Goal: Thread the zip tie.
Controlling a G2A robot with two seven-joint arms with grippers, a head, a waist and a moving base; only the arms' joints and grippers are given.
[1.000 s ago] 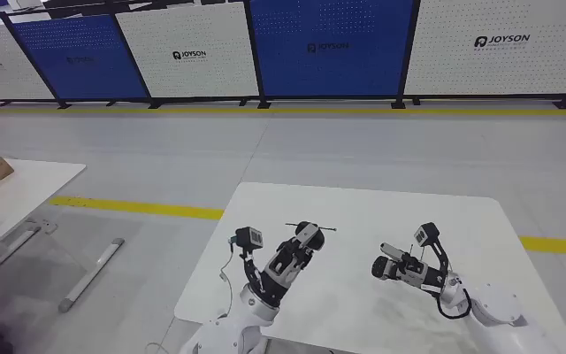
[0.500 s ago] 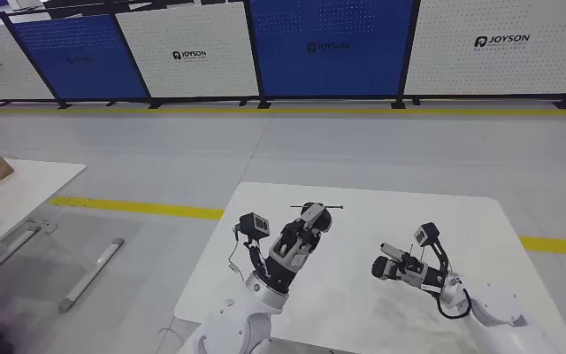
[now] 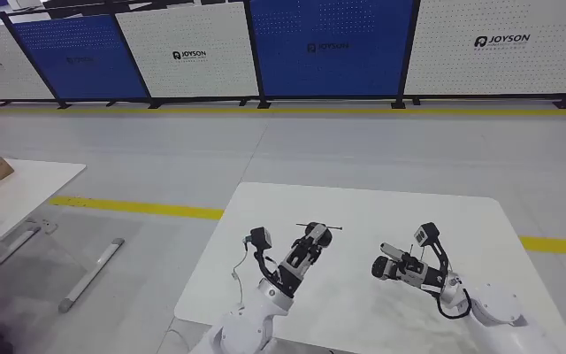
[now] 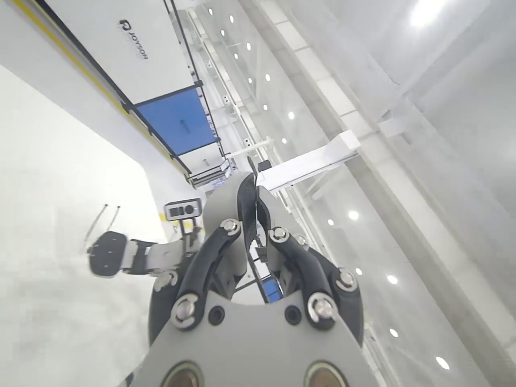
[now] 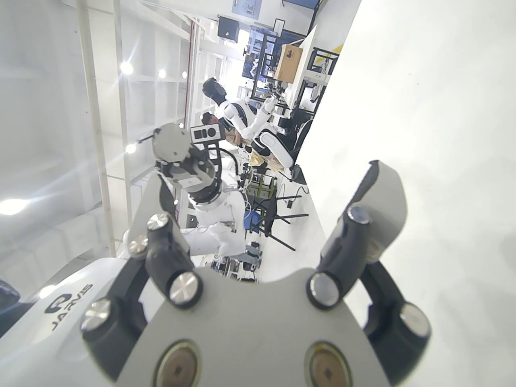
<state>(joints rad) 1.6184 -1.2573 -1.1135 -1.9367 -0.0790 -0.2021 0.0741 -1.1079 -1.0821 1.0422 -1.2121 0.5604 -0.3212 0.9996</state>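
Zip tie (image 3: 329, 227), thin black strip, held level above smooth white counter (image 3: 398, 203), pinched in tightly closed left pincer (image 3: 315, 234); right pincer (image 3: 381, 259) spread wide, empty, well apart.

Top camera looks down on the white table (image 3: 380, 208). The wrist cameras face each other, left framing the right gripper (image 4: 105, 259), right the left gripper (image 5: 171, 148).

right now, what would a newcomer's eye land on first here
The left gripper, held up over the near part of the white table, is shut on a thin black zip tie that sticks out on both sides of it. Off to its right, the right gripper is open and empty, well above the table.
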